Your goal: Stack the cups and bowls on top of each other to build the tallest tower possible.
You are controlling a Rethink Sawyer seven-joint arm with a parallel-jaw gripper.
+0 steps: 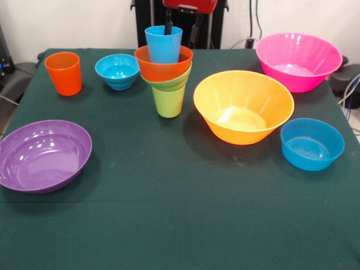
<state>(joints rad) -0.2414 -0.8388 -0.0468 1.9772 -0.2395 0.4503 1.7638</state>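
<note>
**Light blue cup sits atop the tower, fingers at its rim**

The tower (166, 70) stands toward the far middle of the counter (169, 225): a lime green cup (168, 102) upright as base, a small green bowl (171, 83) on it, a medium orange bowl (163, 68) above, and a light blue cup (163, 44) upright in that bowl. The fingers (181, 25) come straight down from above, one dark prong dipping inside the blue cup's mouth, the other outside, clear to the right of its rim; they are open and do not pinch the wall. The cup's long axis is vertical, in line with the arm, so any lift or release would run straight up.

An orange cup (63, 73) stands well to one side, a small blue bowl (117, 71) near it. Purple (42, 154), yellow-orange (243, 106), pink (298, 61) and medium blue (312, 143) bowls lie spread over the dark green cloth. Behind, a pale wall and cables.
</note>
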